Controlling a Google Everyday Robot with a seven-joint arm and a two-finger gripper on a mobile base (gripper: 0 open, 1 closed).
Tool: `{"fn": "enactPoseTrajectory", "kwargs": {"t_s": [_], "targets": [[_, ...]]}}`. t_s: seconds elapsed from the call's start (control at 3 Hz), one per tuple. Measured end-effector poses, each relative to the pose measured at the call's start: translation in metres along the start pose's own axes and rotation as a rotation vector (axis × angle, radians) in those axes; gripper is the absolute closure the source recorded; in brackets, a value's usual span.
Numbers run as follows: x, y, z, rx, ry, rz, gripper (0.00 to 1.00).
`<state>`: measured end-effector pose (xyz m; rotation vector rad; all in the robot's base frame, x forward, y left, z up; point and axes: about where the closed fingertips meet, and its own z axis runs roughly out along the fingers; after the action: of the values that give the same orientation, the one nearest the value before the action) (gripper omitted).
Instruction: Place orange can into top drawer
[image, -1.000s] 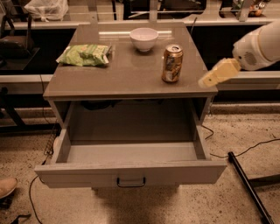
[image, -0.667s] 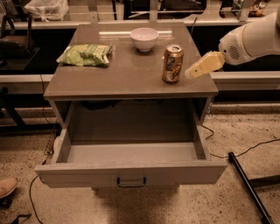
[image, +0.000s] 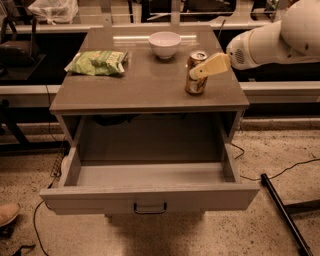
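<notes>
The can (image: 196, 87) is being shown upright on the cabinet top (image: 140, 87) behind the pulled-out drawer (image: 150, 198), long axis vertical, tab end up. The gripper (image: 194, 75) is being seen across its upper part, reaching from the right; its grip cannot be told.

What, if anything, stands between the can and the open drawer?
Nothing visible. The gripper is at the can on the tabletop; the drawer is pulled open below, its inside bare.

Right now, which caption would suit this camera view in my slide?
Gripper at the orange can on the cabinet top; top drawer stands open below.
</notes>
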<state>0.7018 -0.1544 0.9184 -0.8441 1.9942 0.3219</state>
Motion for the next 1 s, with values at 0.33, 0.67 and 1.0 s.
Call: {"fn": "enactPoseTrajectory", "kwargs": {"t_s": [0.33,0.67,1.0], "targets": [[-0.004,-0.004,0.015,0.011,-0.029,0.029,0.00],[-0.005,-0.005,0.029,0.007,-0.042,0.049,0.01],[-0.009,-0.004,0.033,0.003,-0.058,0.055,0.22]]}}
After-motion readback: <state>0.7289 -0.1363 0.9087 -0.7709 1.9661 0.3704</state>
